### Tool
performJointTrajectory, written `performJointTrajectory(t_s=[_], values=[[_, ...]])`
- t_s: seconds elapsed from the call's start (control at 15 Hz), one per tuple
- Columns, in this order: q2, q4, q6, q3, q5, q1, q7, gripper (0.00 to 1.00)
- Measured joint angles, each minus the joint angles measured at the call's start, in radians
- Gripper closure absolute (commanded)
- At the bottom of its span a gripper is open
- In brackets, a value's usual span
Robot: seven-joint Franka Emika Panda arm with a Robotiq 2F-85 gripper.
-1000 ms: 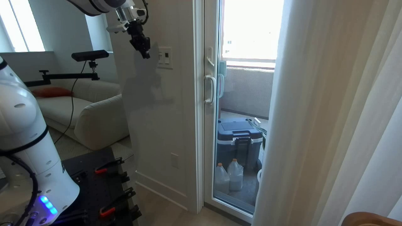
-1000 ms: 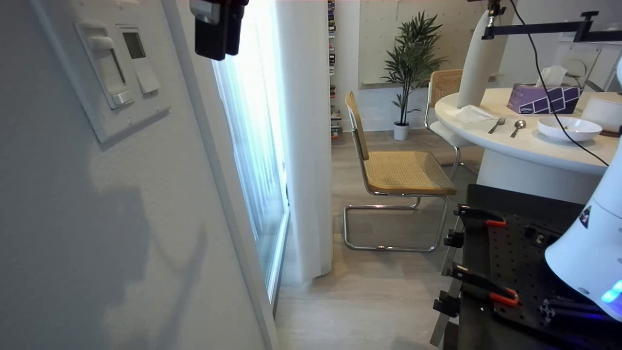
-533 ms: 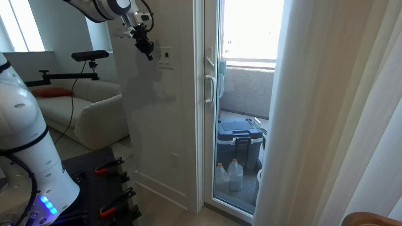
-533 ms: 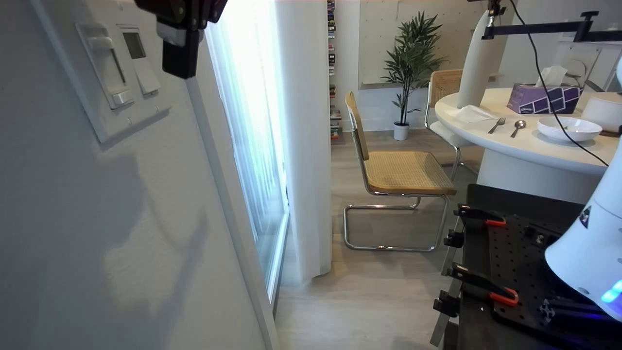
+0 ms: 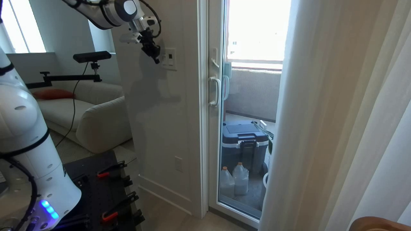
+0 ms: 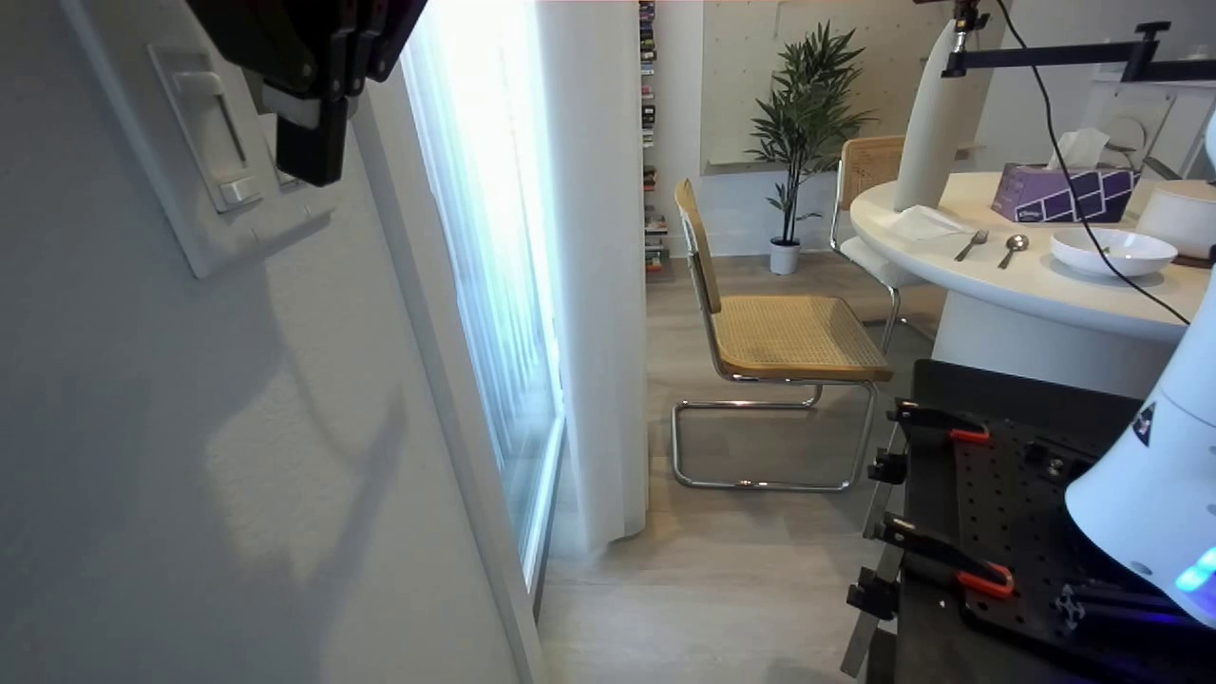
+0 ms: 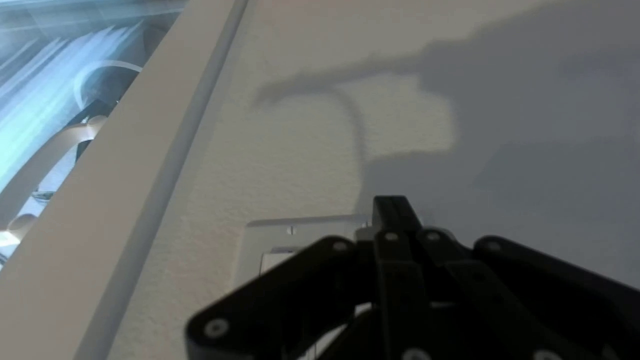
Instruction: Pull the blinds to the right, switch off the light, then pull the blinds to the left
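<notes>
In an exterior view we see the blinds (image 5: 337, 112), pleated off-white fabric, filling the right side, cut off at top, right and bottom. They hide the right edge of the white-framed glass door (image 5: 214, 138), which stands at centre. Upper right in an exterior view, a round white counter (image 6: 1031, 285) carries a purple tissue box (image 6: 1054, 199) whose small marking we cannot read. Low in the wrist view, the black claw (image 7: 395, 207) is pressed together and covers much of the screw-fixed switch plate (image 7: 280, 239); whether they touch, we cannot tell.
</notes>
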Motion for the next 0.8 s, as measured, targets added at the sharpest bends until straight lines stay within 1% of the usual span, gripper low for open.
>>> performJointTrajectory(t_s=[0.8], values=[[0.026, 0.000, 0.053, 0.000, -0.019, 0.000, 0.023, 1.00]])
